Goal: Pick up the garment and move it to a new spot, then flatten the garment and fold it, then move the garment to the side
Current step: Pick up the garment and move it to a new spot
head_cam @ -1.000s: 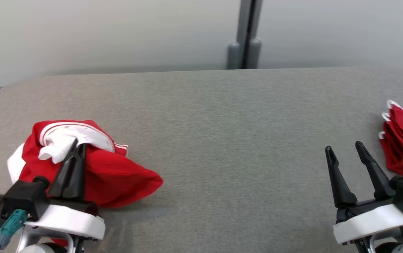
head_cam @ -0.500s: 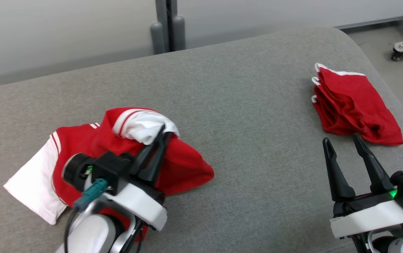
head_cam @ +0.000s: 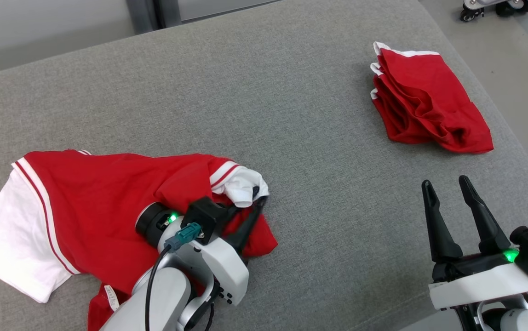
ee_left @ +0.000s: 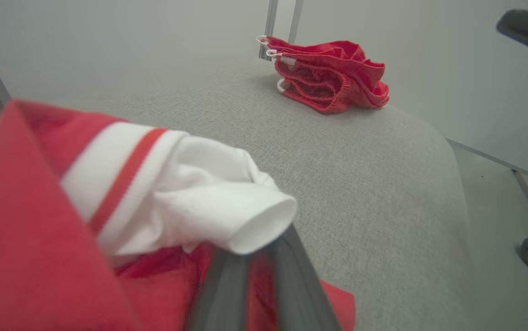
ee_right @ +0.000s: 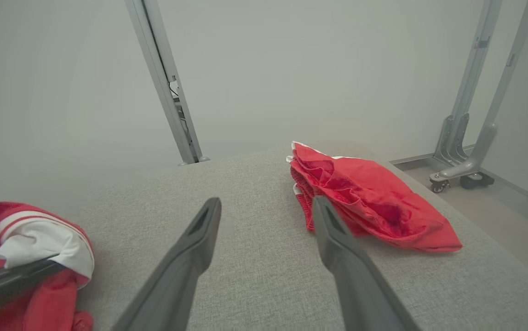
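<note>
Over the last second the left gripper, clamped on the red-and-white jersey beside its white cuff, has drawn it from a bunched heap into a stretched lie at the left. Relocation appears nearly complete, and flattening follows. The right gripper stands spread and empty. The grey padded surface also bears a folded red garment. A castor frame stands on the floor beyond.

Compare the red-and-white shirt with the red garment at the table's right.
The shirt has white sleeves; the red garment has just thin white trim. The shirt sprawls rumpled; the red garment sits folded. The left gripper pinches the shirt; the red garment lies free. Both lie on the table.
</note>
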`<state>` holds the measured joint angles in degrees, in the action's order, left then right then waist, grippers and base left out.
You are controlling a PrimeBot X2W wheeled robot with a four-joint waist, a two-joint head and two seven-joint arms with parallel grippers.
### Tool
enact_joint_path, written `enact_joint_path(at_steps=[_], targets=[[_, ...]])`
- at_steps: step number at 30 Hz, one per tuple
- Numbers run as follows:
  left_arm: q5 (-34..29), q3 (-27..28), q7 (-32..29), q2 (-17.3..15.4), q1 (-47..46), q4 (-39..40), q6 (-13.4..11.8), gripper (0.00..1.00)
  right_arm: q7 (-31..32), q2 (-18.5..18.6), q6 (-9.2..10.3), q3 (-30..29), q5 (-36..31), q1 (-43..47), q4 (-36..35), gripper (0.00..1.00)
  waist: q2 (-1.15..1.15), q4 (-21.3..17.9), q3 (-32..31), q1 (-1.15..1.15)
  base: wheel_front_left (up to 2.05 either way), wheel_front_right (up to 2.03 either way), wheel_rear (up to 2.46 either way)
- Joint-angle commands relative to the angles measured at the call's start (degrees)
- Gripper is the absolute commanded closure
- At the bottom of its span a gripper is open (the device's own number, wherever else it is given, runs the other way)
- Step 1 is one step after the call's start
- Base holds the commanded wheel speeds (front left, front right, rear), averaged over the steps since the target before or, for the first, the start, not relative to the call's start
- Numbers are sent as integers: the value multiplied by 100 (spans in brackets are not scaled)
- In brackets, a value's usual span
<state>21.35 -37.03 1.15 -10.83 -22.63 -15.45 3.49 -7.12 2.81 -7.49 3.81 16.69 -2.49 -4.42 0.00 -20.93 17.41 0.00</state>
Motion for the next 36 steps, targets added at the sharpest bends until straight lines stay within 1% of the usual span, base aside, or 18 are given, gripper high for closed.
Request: enact_joint_path(at_steps=[1,3,7,11,13,15,16,17,18,22,25,29,36], targets=[[21,-5,59,14,-95,0,24,0,-39,26,-1,-48,-5,-46,46,0,0,32,0,0,0,0,0],[8,-35,157,15,-126,-51,50,0,-60,26,-1,-98,-22,-45,85,0,0,111,-21,0,0,0,0],[107,21,435,84,-123,194,84,0,-31,26,-1,-171,-104,-90,96,0,0,345,-117,0,0,0,0],[185,186,645,30,-67,553,-19,0,58,26,-1,-251,-189,-140,60,0,0,654,-252,0,0,0,0],[242,327,710,-20,-11,735,-113,0,90,28,-1,-277,-238,-155,25,0,0,808,-317,0,0,0,0],[305,526,772,-90,54,873,-264,0,132,26,-1,-290,-267,-158,11,0,0,960,-381,0,0,0,0],[336,749,824,-183,116,955,-452,0,168,27,-1,-317,-296,-146,-16,0,0,1107,-441,0,0,0,0],[367,860,847,-232,151,993,-533,0,187,28,-1,-327,-311,-136,-27,0,0,1174,-468,0,0,0,0],[447,988,891,-249,183,1036,-605,0,200,27,-1,-327,-325,-129,-37,0,0,1231,-496,0,0,0,0],[572,1497,1013,-513,405,1123,-905,0,251,28,-1,-350,-359,-69,-61,0,0,1450,-607,0,0,0,0],[706,1857,1099,-681,627,1124,-1077,0,306,27,-1,-350,-378,-35,-53,0,0,1575,-691,0,0,0,0],[887,2260,1195,-867,1035,1133,-1238,0,360,27,-1,-345,-426,45,-28,0,0,1693,-816,0,0,0,0],[1022,2595,1250,-1131,1752,1365,-1369,0,452,28,-1,-346,-468,209,38,0,0,1827,-1069,0,0,0,0]])
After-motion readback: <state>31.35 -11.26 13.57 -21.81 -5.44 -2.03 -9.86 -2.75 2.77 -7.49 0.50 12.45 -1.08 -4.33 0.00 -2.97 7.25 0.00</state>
